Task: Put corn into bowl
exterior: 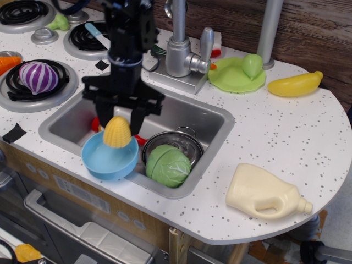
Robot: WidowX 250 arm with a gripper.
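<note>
The yellow ridged corn (117, 132) hangs point-up between my gripper's (119, 122) black fingers, directly above the light blue bowl (105, 160). The bowl sits in the front left of the steel sink (195, 118). The gripper is shut on the corn, its arm coming down from the upper left. The corn's lower edge is at about the bowl's back rim; I cannot tell whether it touches the bowl.
A green cabbage (168, 165) rests in a steel bowl (184, 139) beside the blue bowl. A red bottle lies behind them, mostly hidden. A faucet (181, 49), green plate (234, 77), yellow banana toy (294, 84), cream jug (264, 193) and stove burners with a purple onion (37, 77) surround the sink.
</note>
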